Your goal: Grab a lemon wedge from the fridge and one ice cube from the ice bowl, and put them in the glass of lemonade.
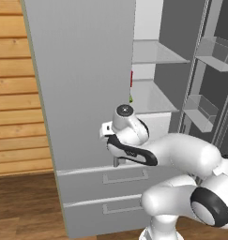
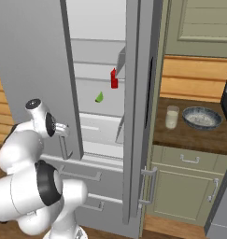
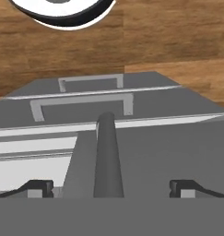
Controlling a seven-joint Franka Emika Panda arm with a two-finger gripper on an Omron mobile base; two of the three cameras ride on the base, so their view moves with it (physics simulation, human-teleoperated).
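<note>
Hand view — hand point(image 3: 109, 186) spread, straddling fridge point(image 3: 178, 152) handle point(image 3: 107, 156)

The tall grey two-door fridge point(image 1: 82, 84) looks like flat matt painted metal, smooth and without shine, and its round bar handle point(image 3: 107, 156) has the same dull grey finish. The pale shelves inside point(image 1: 155, 54) look smooth and faintly translucent. The floor of brown planks point(image 3: 168, 32) shows wood grain, as does the dark wooden bench point(image 2: 189, 133). The small clear tumbler of pale liquid point(image 2: 172, 116) looks glassy. The wide grey-blue bowl point(image 2: 202, 117) has a smooth rim. The robot's white arm shell point(image 1: 190, 154) is glossy.
</note>
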